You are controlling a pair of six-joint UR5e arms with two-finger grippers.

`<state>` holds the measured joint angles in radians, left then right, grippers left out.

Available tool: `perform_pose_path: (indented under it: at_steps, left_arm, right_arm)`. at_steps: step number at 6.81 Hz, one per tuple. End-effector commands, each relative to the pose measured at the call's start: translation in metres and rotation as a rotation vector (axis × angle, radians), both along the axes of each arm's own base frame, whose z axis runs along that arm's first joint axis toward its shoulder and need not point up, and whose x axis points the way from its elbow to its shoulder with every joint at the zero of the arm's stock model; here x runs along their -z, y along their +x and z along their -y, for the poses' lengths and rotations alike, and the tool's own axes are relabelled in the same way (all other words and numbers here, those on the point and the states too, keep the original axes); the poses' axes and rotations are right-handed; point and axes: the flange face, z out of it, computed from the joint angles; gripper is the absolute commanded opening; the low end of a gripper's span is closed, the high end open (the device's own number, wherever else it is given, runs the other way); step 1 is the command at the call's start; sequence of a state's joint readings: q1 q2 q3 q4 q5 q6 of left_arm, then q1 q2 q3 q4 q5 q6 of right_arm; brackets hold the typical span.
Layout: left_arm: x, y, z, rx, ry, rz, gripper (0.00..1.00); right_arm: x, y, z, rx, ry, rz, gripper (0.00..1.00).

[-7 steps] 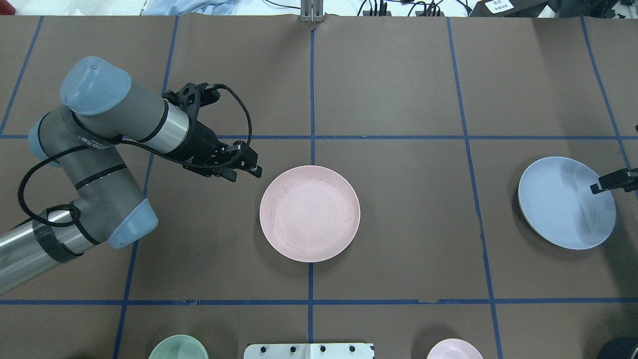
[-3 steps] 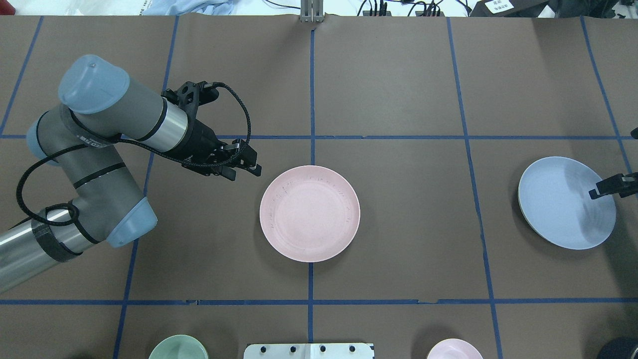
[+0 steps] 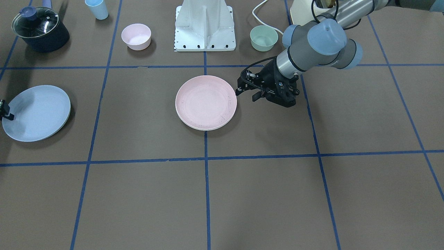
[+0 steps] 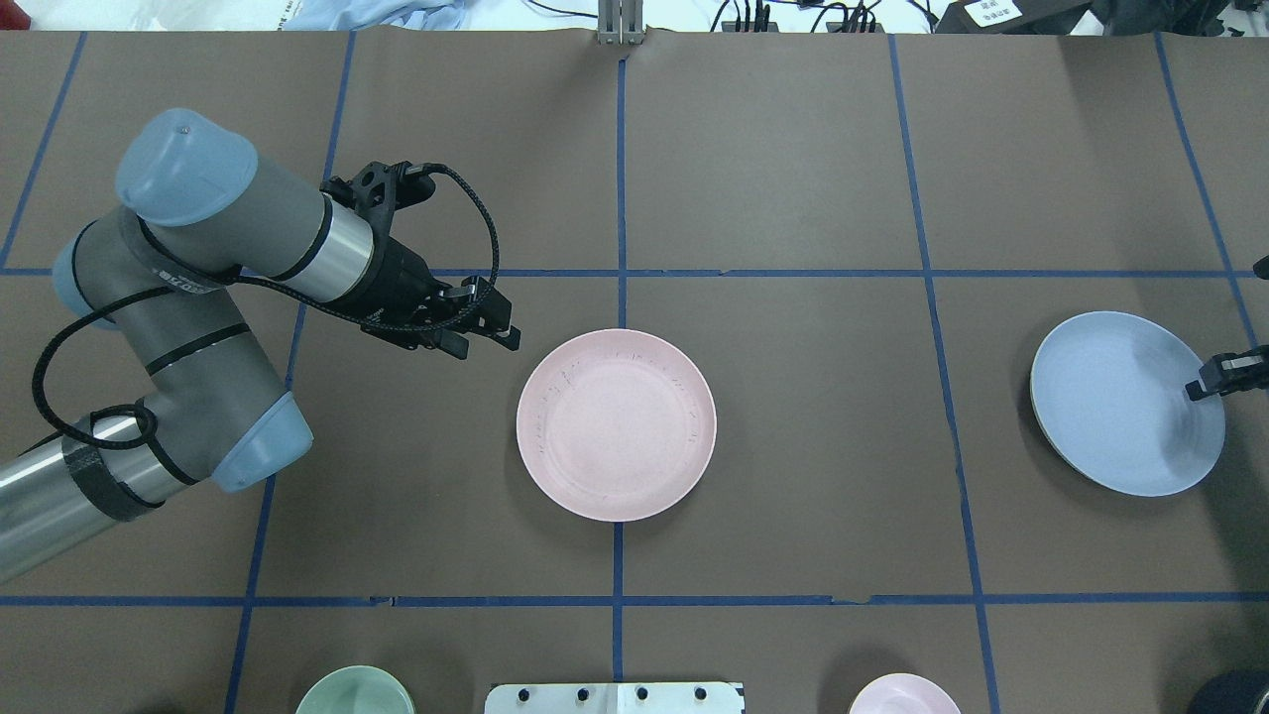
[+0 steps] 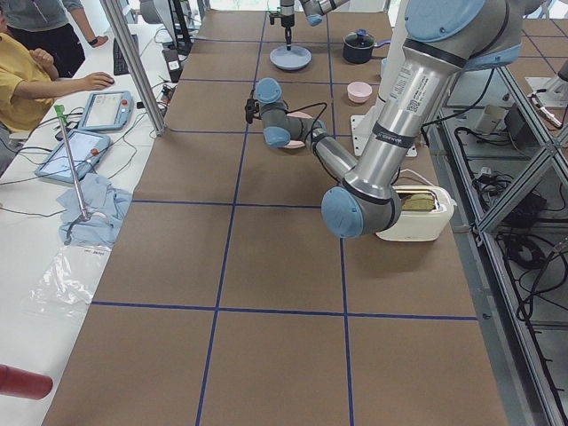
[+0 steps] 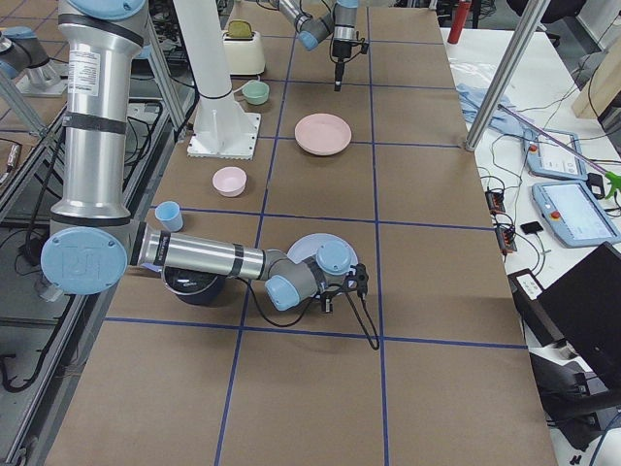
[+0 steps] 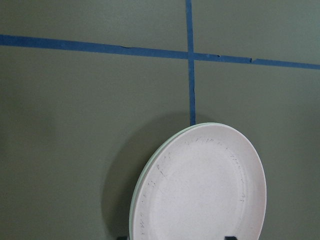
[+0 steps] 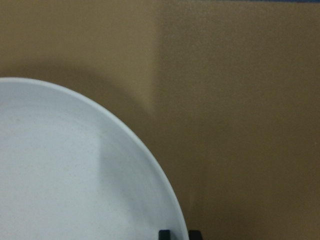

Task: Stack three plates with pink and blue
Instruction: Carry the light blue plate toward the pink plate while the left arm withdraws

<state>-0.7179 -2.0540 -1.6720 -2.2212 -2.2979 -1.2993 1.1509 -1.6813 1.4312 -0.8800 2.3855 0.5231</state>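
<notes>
The pale pink plate point(image 4: 616, 424) lies at the table's centre on the cream-white plate, whose rim point(image 7: 136, 192) shows under it. My left gripper point(image 4: 493, 337) is open and empty, just left of the pink plate, its jaws apart toward the rim; it also shows in the front view point(image 3: 243, 91). The light blue plate point(image 4: 1120, 402) lies at the far right. My right gripper point(image 4: 1221, 378) is at its right edge. In the right wrist view the fingertips point(image 8: 164, 234) stand close together with the blue plate's rim point(image 8: 150, 155) between them.
A small green bowl point(image 3: 263, 38) and a small pink bowl point(image 3: 136, 36) stand by the robot base point(image 3: 205, 27). A lidded dark pot point(image 3: 40, 29) and a blue cup point(image 3: 97, 8) stand near the blue plate. A toaster point(image 5: 413, 209) stands behind the left arm.
My right gripper has moved a little outward and down to the blue plate's right rim. The left arm has barely shifted. The plates have not moved.
</notes>
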Motion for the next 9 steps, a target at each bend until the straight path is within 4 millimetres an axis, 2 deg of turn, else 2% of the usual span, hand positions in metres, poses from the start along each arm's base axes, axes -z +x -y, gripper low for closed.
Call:
perform_pose_path:
  at_steps: [1,3,5,6,7,8,9]
  left_arm:
    - [0.001,-0.002,0.000,0.002,0.002,-0.002,0.71]
    - [0.002,-0.004,0.000,0.005,0.004,-0.005,0.71]
    - [0.002,-0.011,0.001,0.009,0.006,-0.008,0.71]
    - [-0.004,-0.022,0.008,0.023,0.008,-0.003,0.71]
    - [-0.022,-0.035,0.003,0.031,0.006,0.009,0.71]
    - [-0.030,-0.051,0.002,0.030,0.066,0.014,0.71]
    - [-0.048,-0.066,0.002,0.035,0.096,0.033,0.71]
  right_arm:
    - [0.005,-0.001,0.001,0.002,0.006,0.009,0.00]
    - [0.055,-0.001,0.004,-0.008,0.080,0.054,0.00]
    - [0.122,-0.008,0.005,-0.074,0.015,0.162,0.00]
    - [0.143,-0.012,0.004,-0.108,-0.004,0.228,0.00]
    - [0.167,-0.040,0.006,-0.132,-0.052,0.289,0.00]
    - [0.213,-0.081,0.016,-0.157,-0.126,0.366,0.00]
    - [0.256,-0.129,0.019,-0.176,-0.205,0.405,0.00]
